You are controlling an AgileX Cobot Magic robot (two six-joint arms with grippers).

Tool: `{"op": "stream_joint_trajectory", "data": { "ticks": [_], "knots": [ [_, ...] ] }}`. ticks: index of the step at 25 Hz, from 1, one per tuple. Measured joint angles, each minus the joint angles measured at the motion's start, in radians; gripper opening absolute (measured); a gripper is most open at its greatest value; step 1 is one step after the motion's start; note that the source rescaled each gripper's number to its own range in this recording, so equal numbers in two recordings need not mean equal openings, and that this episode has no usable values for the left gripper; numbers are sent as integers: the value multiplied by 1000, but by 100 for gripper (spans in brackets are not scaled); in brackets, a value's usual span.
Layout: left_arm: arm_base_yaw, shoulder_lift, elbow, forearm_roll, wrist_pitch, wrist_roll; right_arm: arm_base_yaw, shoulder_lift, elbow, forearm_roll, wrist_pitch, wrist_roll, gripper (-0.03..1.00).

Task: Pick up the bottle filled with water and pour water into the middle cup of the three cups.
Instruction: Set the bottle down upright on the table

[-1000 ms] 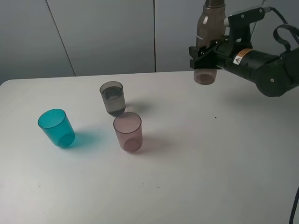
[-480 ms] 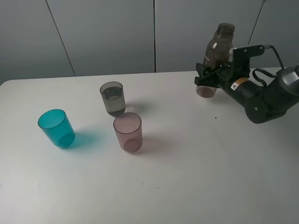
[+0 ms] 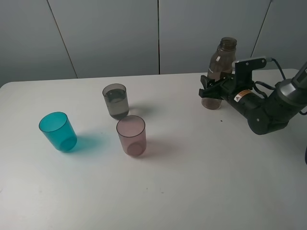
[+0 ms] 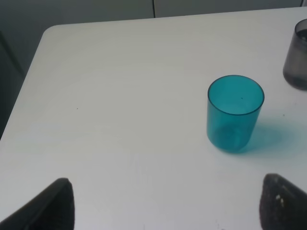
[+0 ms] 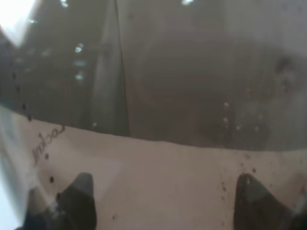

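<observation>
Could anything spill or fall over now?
Maybe. The bottle is tall, slim and uncapped, and the right gripper grips it low down, so it might tip when let go. The grey cup holds liquid with the pink cup close beside it, so a bump could spill it.

the bottle (image 3: 219, 72) stands upright at upper right, smoky brown, capless. the three cups sit upright left of centre: grey cup (image 3: 115, 100) behind, holding water, pink cup (image 3: 131, 135) just in front, teal cup (image 3: 57, 131) far left.
</observation>
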Motion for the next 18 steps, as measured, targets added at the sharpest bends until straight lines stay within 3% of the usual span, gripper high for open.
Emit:
{"op": "stream_joint_trajectory", "data": {
  "ticks": [6, 7, 9, 10, 11, 18],
  "knots": [
    [0, 0, 0, 0, 0, -2, 0, 0, 0, -19, 0, -23, 0],
    [0, 0, 0, 0, 0, -2, 0, 0, 0, -19, 0, -25, 12],
    [0, 0, 0, 0, 0, -2, 0, 0, 0, -19, 0, -25, 74],
    [0, 0, 0, 0, 0, -2, 0, 0, 0, -19, -2, -25, 89],
    [0, 0, 0, 0, 0, -2, 0, 0, 0, -19, -2, -25, 95],
    [0, 0, 0, 0, 0, -2, 0, -69, 88, -19, -2, -27, 99]
  ]
}}
